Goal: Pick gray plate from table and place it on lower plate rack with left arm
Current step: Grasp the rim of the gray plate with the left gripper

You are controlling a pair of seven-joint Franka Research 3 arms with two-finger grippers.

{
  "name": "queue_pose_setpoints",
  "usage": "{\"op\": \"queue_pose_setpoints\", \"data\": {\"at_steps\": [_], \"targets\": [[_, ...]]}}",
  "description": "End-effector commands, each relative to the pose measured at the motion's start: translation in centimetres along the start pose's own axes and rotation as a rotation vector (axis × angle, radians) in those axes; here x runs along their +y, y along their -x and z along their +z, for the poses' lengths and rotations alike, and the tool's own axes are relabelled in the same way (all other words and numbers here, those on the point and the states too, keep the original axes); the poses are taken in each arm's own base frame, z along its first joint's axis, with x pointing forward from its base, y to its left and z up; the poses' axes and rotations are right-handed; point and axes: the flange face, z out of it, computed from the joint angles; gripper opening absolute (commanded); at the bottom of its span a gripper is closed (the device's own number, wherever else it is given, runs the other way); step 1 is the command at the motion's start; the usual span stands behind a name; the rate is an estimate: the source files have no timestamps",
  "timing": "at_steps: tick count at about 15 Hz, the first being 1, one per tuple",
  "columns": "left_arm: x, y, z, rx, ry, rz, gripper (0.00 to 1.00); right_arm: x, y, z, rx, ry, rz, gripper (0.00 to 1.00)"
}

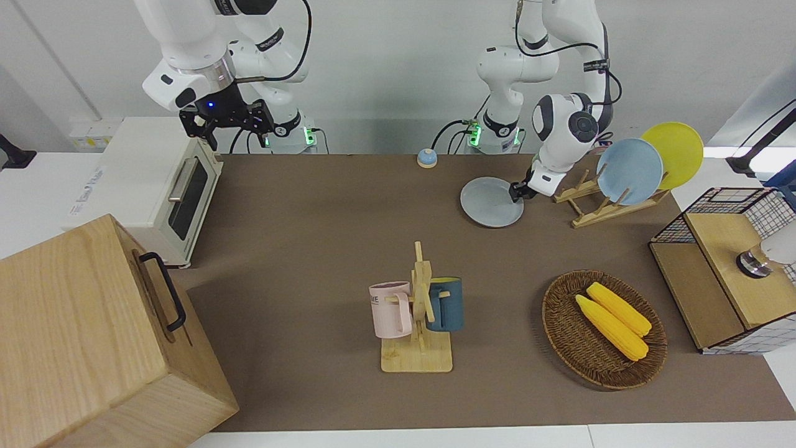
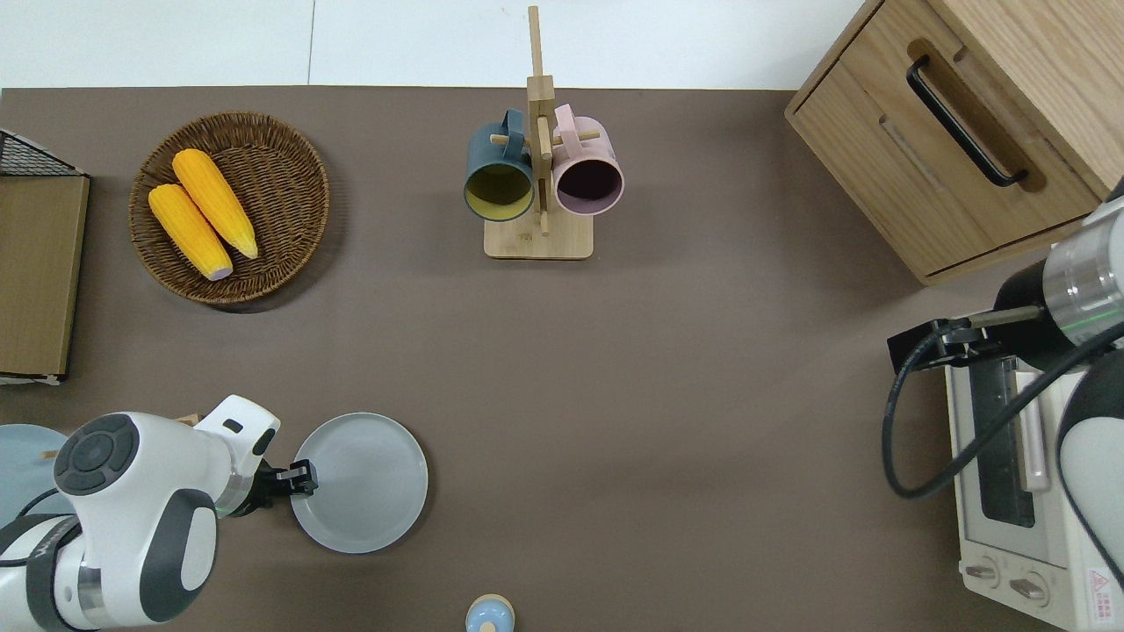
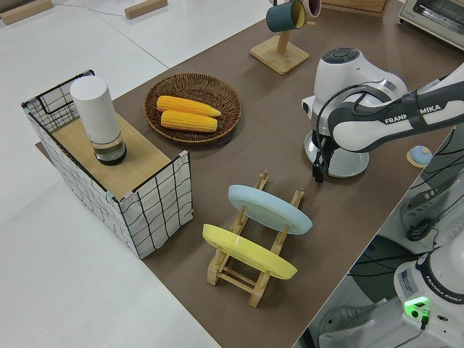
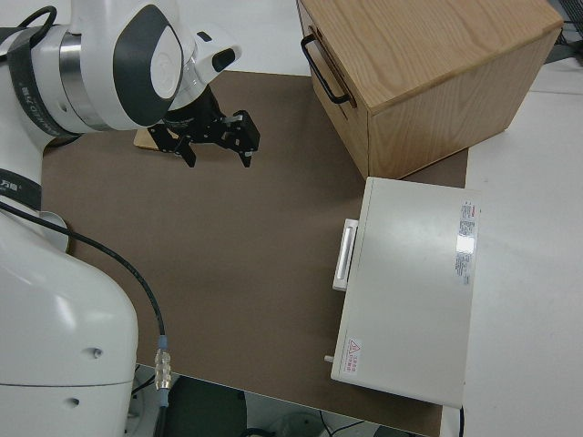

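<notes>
Pale gray plate [image 2: 369,483], light blue plate [image 1: 629,170], yellow plate [image 1: 675,151], brown table [image 2: 667,377].

"FRANKA EMIKA" runs along the left arm [image 3: 406,119] in the left side view, and the same name shows again, partly readable, on its base [image 3: 435,290].

Gray plate [image 2: 369,483] at left gripper [image 2: 303,478] fingertips: smooth, faint sheen. Lower plate rack [image 1: 606,202] just beside gripper: pale bare wood. Table [image 2: 702,395] under gripper: matt brown cloth-like cover. Gripper: black, matt.
</notes>
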Motion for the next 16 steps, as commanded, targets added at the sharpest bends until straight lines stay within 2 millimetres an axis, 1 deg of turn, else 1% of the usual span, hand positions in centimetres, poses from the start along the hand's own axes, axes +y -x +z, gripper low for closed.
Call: {"op": "queue_pose_setpoints", "data": {"at_steps": [1, 2, 7, 8, 12, 13, 14, 16], "targets": [[0.47, 0.12, 0.13, 0.008, 0.012, -0.014, 0.48, 0.21, 0.29, -0.43, -0.003, 0.007, 0.017, 0.983], [0.39, 0.12, 0.32, 0.004, 0.011, -0.015, 0.44, 0.21, 0.29, -0.43, -0.003, 0.007, 0.017, 0.983], [0.40, 0.08, 0.32, 0.004, 0.011, -0.015, 0.34, 0.21, 0.29, -0.43, -0.003, 0.007, 0.017, 0.983], [0.40, 0.08, 0.32, 0.004, 0.011, -0.015, 0.28, 0.21, 0.29, -0.43, -0.003, 0.007, 0.017, 0.983], [0.40, 0.07, 0.38, 0.002, 0.011, -0.015, 0.10, 0.21, 0.29, -0.43, -0.003, 0.007, 0.017, 0.983], [0.40, 0.07, 0.38, 0.002, 0.011, -0.014, 0.02, 0.21, 0.29, -0.43, -0.003, 0.007, 0.017, 0.983], [0.40, 0.07, 0.38, 0.002, 0.011, -0.014, 0.00, 0.21, 0.29, -0.43, -0.003, 0.007, 0.017, 0.983], [0.40, 0.08, 0.32, 0.004, 0.011, -0.014, 0.00, 0.21, 0.29, -0.43, -0.003, 0.007, 0.017, 0.983]]}}
